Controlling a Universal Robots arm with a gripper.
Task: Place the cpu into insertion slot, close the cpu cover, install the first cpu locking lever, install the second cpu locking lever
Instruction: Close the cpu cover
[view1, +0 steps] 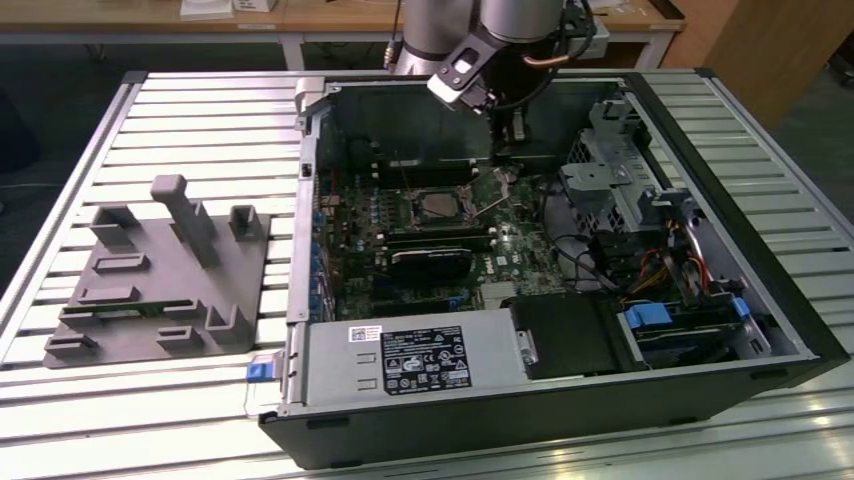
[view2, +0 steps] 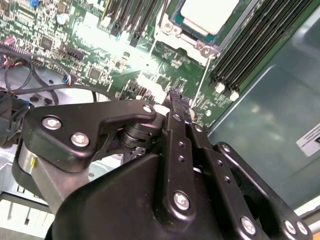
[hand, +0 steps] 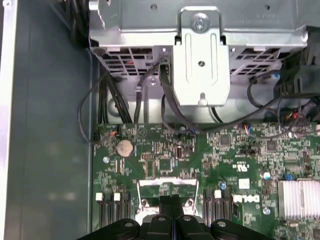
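The cpu (view2: 207, 12) shows a pale silver top and lies in the socket on the green motherboard (view1: 521, 250). The silver cpu cover (view2: 196, 46) stands raised, open beside it. In the exterior view the socket (view1: 438, 206) sits mid-board. My gripper (view1: 505, 160) reaches down into the case just off the socket's corner, on the exterior view's right. Its black fingers (view2: 175, 102) are pressed together with nothing seen between them. A thin side arm of the cpu cover slants up right beside the fingertips. In the first wrist view the gripper (hand: 172, 200) hovers over the socket's silver edge (hand: 150, 184).
The open computer case (view1: 310, 150) lies on a slatted metal table. A grey drive cage (view1: 607, 185) and cables crowd the exterior view's right of the socket. A black card (view1: 434, 262) and power supply (view1: 400, 360) lie nearer. A grey fixture block (view1: 160, 270) stands outside at the left.
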